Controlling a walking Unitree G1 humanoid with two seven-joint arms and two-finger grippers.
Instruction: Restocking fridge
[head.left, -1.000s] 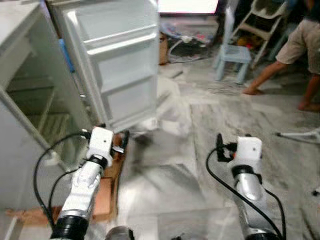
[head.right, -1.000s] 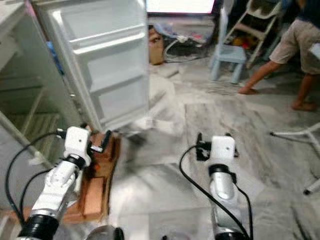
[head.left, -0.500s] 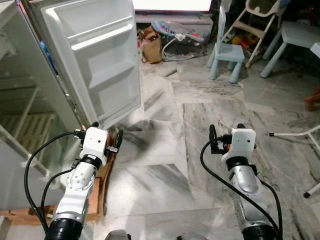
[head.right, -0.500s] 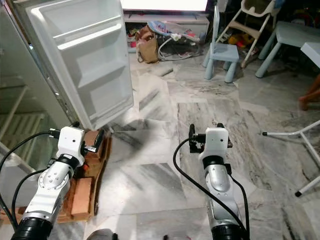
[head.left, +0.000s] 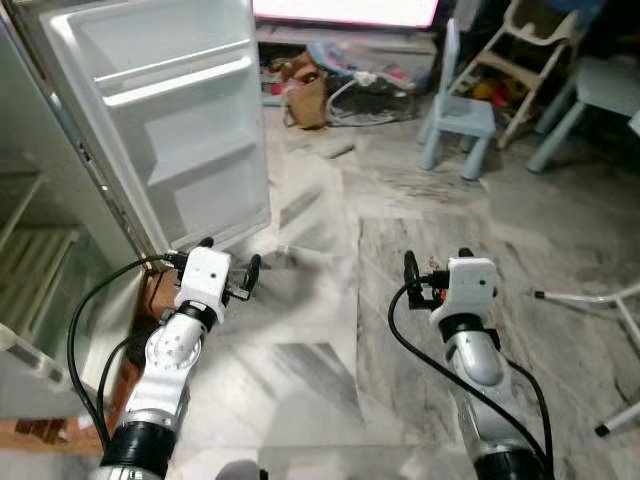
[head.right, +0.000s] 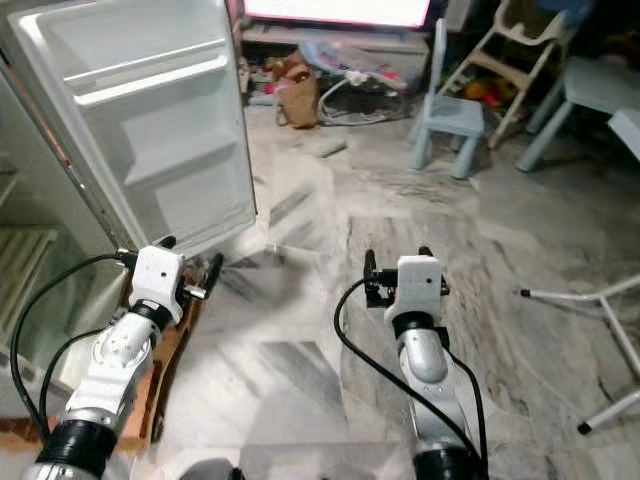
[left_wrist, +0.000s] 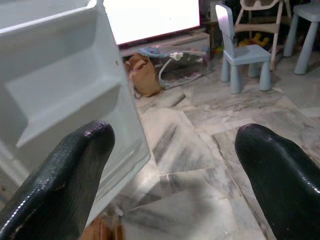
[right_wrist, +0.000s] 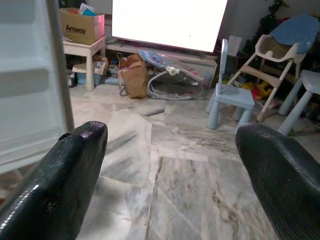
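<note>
The white fridge door (head.left: 170, 120) stands wide open at the left, its door shelves empty. The fridge's open body (head.left: 40, 270) shows wire racks at the far left. My left gripper (head.left: 230, 262) is held low just in front of the door's bottom edge, open, with nothing between its fingers (left_wrist: 60, 175). My right gripper (head.left: 437, 265) hovers over the marble floor in the middle, also open and empty, its fingers (right_wrist: 55, 185) wide apart. No item to stock can be made out.
A wooden pallet (head.left: 155, 295) lies under the fridge by my left arm. A blue child's chair (head.left: 460, 110), a brown bag (head.left: 303, 97), a high chair (head.left: 530, 50) and a pale blue table (head.left: 600, 85) stand beyond. White stand legs (head.left: 600, 300) cross the floor at right.
The camera has swung, shifting the whole scene. The person seen at the right is out of the picture. Both arms keep the same raised pose, grippers still open.
</note>
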